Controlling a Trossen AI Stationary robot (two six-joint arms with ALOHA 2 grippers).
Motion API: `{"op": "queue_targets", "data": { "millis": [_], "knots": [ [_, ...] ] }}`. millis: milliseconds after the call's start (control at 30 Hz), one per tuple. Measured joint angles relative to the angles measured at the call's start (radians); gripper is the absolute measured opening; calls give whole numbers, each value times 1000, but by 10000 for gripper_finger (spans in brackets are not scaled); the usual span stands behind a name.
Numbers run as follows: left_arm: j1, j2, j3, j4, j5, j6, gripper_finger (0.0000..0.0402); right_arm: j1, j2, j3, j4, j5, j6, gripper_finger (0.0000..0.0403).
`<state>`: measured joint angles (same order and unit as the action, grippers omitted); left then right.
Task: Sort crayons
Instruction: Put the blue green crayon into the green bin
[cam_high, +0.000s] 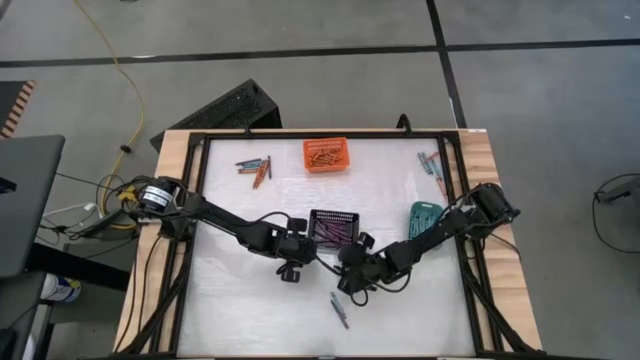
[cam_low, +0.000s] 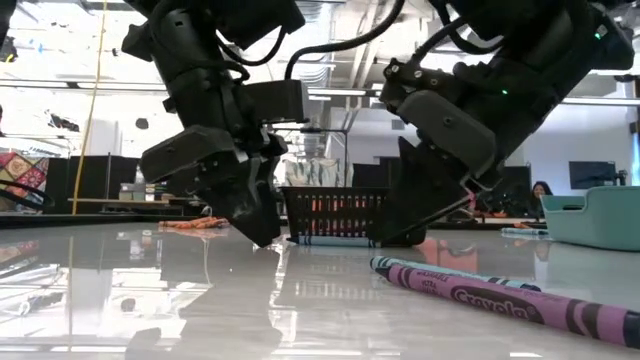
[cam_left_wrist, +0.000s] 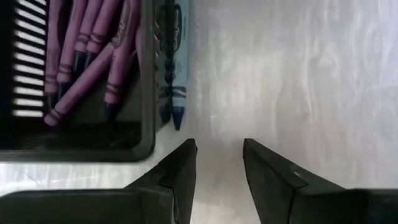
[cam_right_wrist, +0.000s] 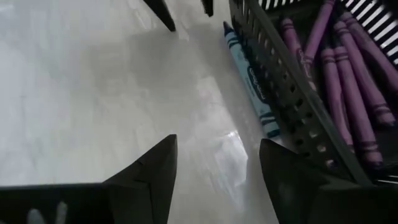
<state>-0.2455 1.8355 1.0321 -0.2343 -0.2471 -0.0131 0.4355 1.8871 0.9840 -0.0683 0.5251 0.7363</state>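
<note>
A black basket (cam_high: 333, 227) at the table's middle holds several purple crayons (cam_left_wrist: 93, 56). One blue crayon (cam_left_wrist: 176, 68) lies flat on the table along the outside of the basket's near wall (cam_right_wrist: 252, 81). My left gripper (cam_left_wrist: 219, 162) stands open just short of that crayon's tip, its fingers low over the table with nothing between them (cam_low: 258, 232). From the right, my right gripper (cam_right_wrist: 217, 168) is also open and low over the table, near the crayon's other end (cam_low: 400, 235). In the high view both grippers (cam_high: 303, 252) (cam_high: 352, 265) sit close together at the basket's near side.
An orange basket (cam_high: 326, 154) with crayons stands at the far middle, and a teal basket (cam_high: 424, 217) at the right. Loose crayons lie at the far left (cam_high: 255, 167), the far right (cam_high: 432, 170) and near the front (cam_high: 340, 310). A black frame rims the table (cam_high: 195, 200).
</note>
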Motion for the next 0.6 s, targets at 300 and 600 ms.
{"op": "queue_targets", "data": {
  "millis": [300,600],
  "knots": [
    [0,-1,0,-21,-1,-10,122,-6,131,23,203,25,22,221],
    [0,-1,0,-111,-3,-5,122,15,172,97,185,34,-13,221]
  ]
}}
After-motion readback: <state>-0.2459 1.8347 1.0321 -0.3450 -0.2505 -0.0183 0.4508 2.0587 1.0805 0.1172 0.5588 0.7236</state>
